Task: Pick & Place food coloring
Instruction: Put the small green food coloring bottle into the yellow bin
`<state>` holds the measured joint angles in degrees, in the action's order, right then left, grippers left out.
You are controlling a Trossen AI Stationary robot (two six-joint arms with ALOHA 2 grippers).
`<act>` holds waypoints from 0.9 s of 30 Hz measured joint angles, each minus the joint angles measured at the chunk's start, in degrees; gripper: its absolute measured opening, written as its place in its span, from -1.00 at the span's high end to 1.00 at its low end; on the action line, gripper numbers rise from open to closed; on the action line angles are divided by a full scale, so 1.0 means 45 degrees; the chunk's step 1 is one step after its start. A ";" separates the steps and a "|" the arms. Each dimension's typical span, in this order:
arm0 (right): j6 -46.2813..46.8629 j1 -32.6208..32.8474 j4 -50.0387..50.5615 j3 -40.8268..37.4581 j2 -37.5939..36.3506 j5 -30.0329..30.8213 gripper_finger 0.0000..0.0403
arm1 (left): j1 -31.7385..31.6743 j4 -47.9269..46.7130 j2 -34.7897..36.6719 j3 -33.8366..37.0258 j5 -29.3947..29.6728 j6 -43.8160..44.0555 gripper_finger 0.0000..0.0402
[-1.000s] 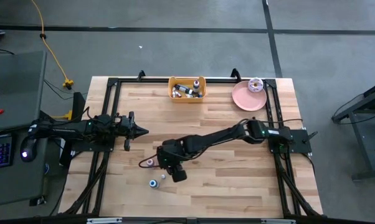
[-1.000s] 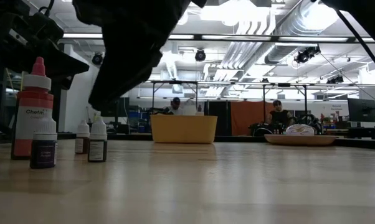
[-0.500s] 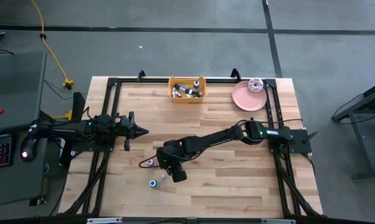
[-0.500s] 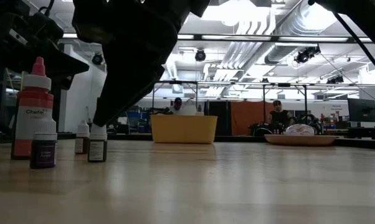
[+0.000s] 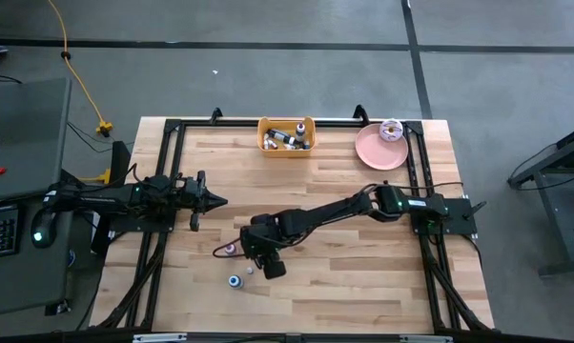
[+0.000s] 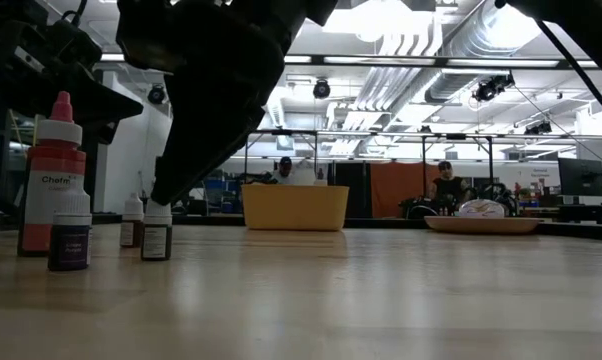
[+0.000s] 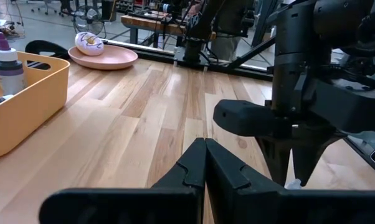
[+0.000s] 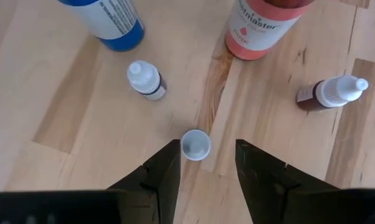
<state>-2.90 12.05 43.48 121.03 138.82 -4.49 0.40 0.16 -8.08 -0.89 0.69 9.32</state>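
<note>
Lower now than a second ago, by just a little, for the black two-finger right gripper (image 8: 206, 148). In the low view, down almost on top of a tiny bottle; hardly any change in the last half second.

Wide open, with one dark finger (image 8: 166, 163) on each side of a tiny upright food coloring bottle with a round white cap (image 8: 195, 144). Not touching the cap yet. Spread like that, most likely, to slide down past the cap and then squeeze.

Standing straight up, so easy to pinch from above. Small and light too, so easy to knock over with a clumsy push.

Close by on the light wooden table (image 5: 363, 272):
- a second tiny white-capped bottle with a dark body (image 8: 145, 79)
- a third tiny bottle standing upright
- a big blue-bottomed bottle (image 8: 106, 22)
- a big red bottle (image 8: 265, 28)

Tight quarters, so best to go straight down.

Far across the table, at the back edge, a yellow plastic bin (image 5: 262, 143) with a few bottles already inside. Probably the home for this one too. Beside the bin, a round pink plate (image 5: 371, 154) with a donut (image 5: 392, 129), not part of the job.

Over on the left side of the table, the left gripper (image 7: 205, 149), pressed shut on nothing, parked out of the way.
</note>
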 joint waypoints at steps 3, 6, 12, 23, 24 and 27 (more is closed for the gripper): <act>-0.0002 0.0021 -0.0034 0.0000 0.0050 -0.0008 0.29 | -0.0001 0.0000 0.0000 0.0004 0.0000 0.0000 1.00; -0.0010 0.0100 -0.0145 -0.0006 0.0204 -0.0040 0.29 | -0.0003 0.0000 0.0000 0.0000 -0.0002 -0.0004 1.00; 0.0226 0.0178 -0.0493 -0.0010 0.0321 -0.0089 0.28 | -0.0005 0.0000 0.0000 0.0000 -0.0005 0.0001 1.00; 0.0308 0.0160 -0.0481 -0.0010 0.0321 -0.0059 0.36 | -0.0002 0.0000 0.0000 0.0002 -0.0006 0.0000 1.00; 0.0307 0.0160 -0.0481 -0.0010 0.0321 -0.0059 0.38 | -0.0003 0.0002 0.0000 0.0002 -0.0008 -0.0004 1.00; 0.0311 0.0160 -0.0481 -0.0010 0.0321 -0.0059 0.46 | -0.0005 0.0000 0.0000 0.0005 -0.0005 -0.0004 1.00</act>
<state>-1.50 12.78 41.32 120.99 140.27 -4.75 0.38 0.17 -8.08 -0.86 0.67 9.30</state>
